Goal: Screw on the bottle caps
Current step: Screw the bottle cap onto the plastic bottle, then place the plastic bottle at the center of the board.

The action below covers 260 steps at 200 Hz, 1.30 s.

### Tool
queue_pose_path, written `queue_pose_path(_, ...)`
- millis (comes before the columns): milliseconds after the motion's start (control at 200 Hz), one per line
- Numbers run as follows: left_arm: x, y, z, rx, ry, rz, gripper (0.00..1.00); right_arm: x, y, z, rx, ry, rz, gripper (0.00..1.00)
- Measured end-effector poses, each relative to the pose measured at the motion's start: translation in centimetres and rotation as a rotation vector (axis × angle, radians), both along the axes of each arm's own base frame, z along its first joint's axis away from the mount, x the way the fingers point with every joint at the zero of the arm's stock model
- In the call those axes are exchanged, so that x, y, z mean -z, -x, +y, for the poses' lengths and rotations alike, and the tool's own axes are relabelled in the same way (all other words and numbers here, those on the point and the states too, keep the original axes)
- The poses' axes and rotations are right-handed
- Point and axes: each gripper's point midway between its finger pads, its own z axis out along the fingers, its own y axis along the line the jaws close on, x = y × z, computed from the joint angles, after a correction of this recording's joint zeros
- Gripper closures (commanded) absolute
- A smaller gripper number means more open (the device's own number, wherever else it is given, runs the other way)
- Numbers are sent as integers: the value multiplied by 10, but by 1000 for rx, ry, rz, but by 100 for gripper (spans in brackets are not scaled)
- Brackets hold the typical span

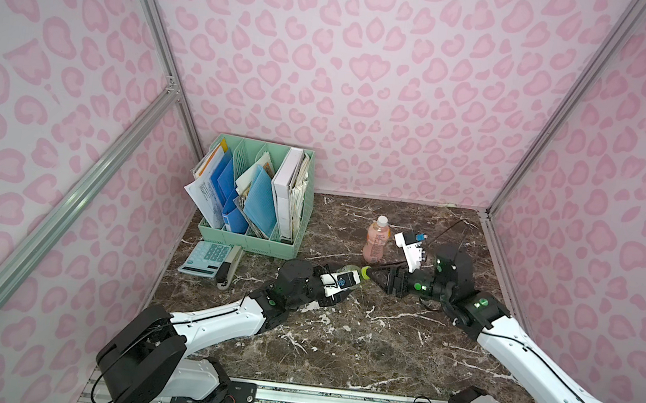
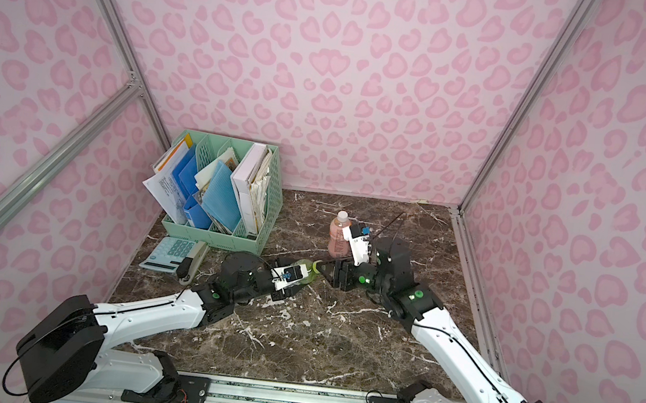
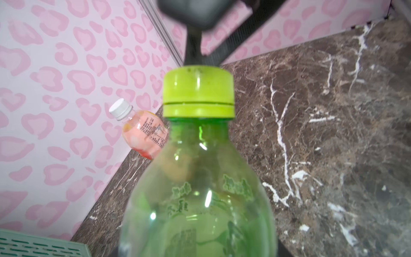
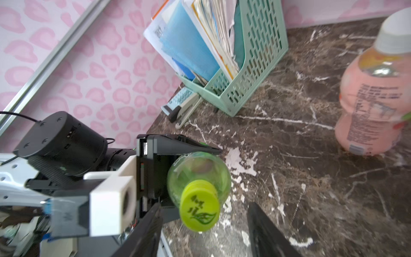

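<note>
Nearest you, the front of the dark marble table [image 1: 338, 338] is bare, and both arms reach in over it to meet at mid-table.

The left gripper [image 1: 349, 279] is clamped on the body of the green bottle [image 3: 198, 189]. It holds the bottle off the table and tipped over, so the neck points across at the other arm. That pose probably serves to brace the bottle against twisting and to present the neck end-on.

The yellow-green cap [image 4: 200, 210] sits on that neck. It looks square, with its ring just beneath, but you cannot tell from here how tight it is.

The right gripper [image 1: 380, 277] faces the cap head-on. In the right wrist view its two dark fingers [image 4: 151, 222] stand spread on either side of the cap, touching nothing. This looks like the gap between twists, or a let-go once the cap is on.

Farther back, the pink bottle [image 1: 376, 240] stands upright on the table, well apart from both grippers. Its white cap [image 1: 382, 220] is already on, so that half of the job appears done.

Back left, out of the working area, lie a calculator [image 1: 207, 259] and a stapler [image 1: 230, 268]. Behind them a mint file organiser [image 1: 249, 243], full of papers, stands by the pink wall.
</note>
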Motion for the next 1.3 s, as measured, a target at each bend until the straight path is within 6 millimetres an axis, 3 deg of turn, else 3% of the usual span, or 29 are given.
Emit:
queue_pose_path(195,-24,1,-11,24,140,87,51,-9,6,18,30,-93,-155,38)
queue_pose_path(480,-24,7,-18,59,208,174,51,-34,-9,22,111,-207,-265,49)
queue_pose_path(565,-25,8,-20,68,222,187,50,-33,-13,27,119,-212,-268,58)
queue_pose_path(695,-24,8,-20,73,224,197,48,-33,-17,31,144,-204,-295,81)
queue_pose_path(840,-22,3,-21,53,236,207,32,-35,-22,32,157,-168,-326,98)
queue_pose_path(1035,-14,-6,-12,-29,229,208,10,-37,-30,39,140,-72,-389,98)
queue_pose_path(1055,-15,-8,-10,-43,228,207,1,-35,-31,39,144,-58,-393,98)
queue_pose_path(1145,-24,-12,1,-86,238,205,1,-23,-41,34,173,22,-423,98)
queue_pose_path(1300,-38,-30,37,-234,268,218,1,-4,-67,28,214,162,-455,98)
